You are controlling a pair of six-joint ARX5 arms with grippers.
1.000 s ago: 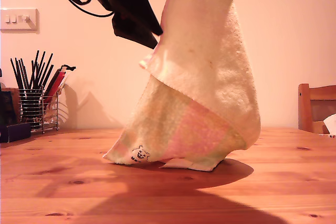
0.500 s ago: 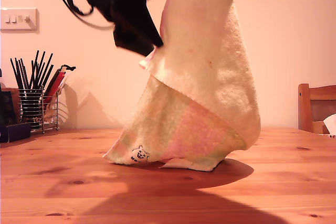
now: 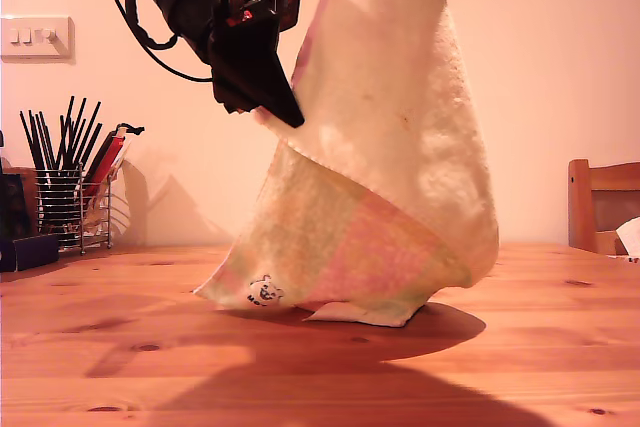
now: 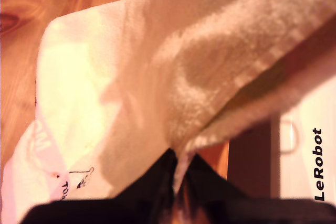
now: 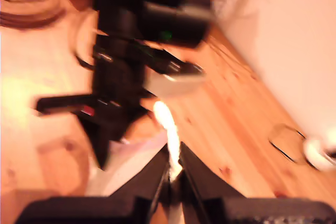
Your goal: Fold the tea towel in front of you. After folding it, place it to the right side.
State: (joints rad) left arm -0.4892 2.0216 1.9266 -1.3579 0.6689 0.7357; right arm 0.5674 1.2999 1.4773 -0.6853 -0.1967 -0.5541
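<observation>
The tea towel [image 3: 385, 157] is cream terry with a faint pink and green check on its lower face and a small printed figure near the hem (blurred in the second wrist view), hanging upright as a tall cone whose long axis runs vertically, its bottom edge resting on the wooden bench [image 3: 120, 347]. My first pincer [image 4: 176, 174] is clamped on a towel edge, and my second pincer [image 5: 172, 169] is likewise closed on a thin fold. Compared with a second ago, the black arm [image 3: 225, 17] at the exterior view's upper left has dropped lower beside the towel.
</observation>
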